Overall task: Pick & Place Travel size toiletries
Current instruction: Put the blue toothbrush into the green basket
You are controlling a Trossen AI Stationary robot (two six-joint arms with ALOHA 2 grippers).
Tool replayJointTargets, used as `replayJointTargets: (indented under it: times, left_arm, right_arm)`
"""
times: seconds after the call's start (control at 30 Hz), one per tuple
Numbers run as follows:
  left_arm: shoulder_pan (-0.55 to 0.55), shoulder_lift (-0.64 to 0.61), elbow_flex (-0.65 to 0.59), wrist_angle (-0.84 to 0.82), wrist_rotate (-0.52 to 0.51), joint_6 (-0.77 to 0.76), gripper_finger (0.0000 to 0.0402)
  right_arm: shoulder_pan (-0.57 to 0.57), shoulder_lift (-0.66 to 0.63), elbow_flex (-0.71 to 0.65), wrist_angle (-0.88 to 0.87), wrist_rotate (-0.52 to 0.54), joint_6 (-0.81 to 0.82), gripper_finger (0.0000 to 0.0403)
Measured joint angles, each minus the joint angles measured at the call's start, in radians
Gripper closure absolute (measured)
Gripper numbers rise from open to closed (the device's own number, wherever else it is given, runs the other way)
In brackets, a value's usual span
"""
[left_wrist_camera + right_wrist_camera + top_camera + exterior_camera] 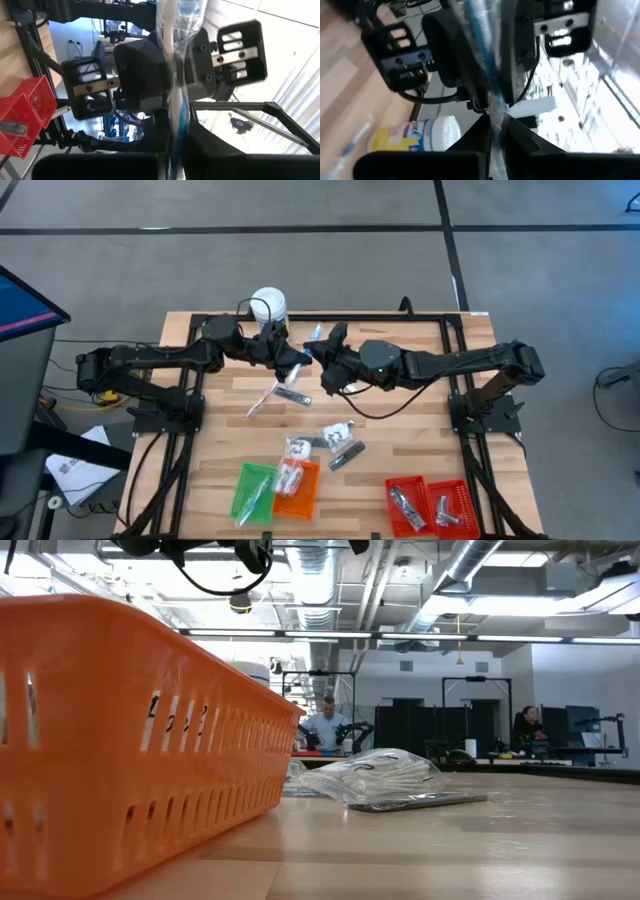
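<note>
**Holding one clear-wrapped stick between two grippers, above the back of the table**

Meeting nose to nose over the far middle of the table (400, 405), the left gripper (296, 361) and the right gripper (322, 358) both pinch the same thin clear-wrapped stick (314, 338) with a blue tint. Each wrist view shows its own dark fingers drawn narrow on the crinkly wrapper (175, 60), with the other gripper facing it just beyond, so this reads as a hand-over or a two-handed straightening in mid-air, well above the wood.

A likely reason for the shared grip is that the stick is slim and floppy, and a single pinch may leave it badly angled for dropping into a tray.

The remaining toiletries lie lower down the table: a pink-tinted stick (262, 399) and a dark tube (293, 395) just under the grippers, and white packets (336, 436) near the middle. Further pieces already sit in the green tray (240, 498), the orange tray (306, 498) and the red trays (428, 482), which suggests sorting by kind. The white-lidded tub (269, 304) stands behind the left gripper.
</note>
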Motion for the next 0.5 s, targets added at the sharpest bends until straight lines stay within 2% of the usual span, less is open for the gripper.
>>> replayJointTargets:
  times: [0.23,0.37,0.5]
  left_arm:
    - [-0.011,-0.002,0.0,0.017,0.017,0.015,0.0391]
    - [-0.022,-0.003,0.002,0.024,0.014,0.015,0.0391]
    - [-0.028,-0.003,0.002,0.038,-0.013,0.015,0.0391]
  right_arm:
    - [0.028,0.001,-0.001,0.056,0.048,0.059,0.0331]
    - [0.053,0.001,-0.002,0.108,0.076,0.055,0.0278]
    - [0.086,0.002,-0.002,0.154,0.183,-0.01,0.0216]
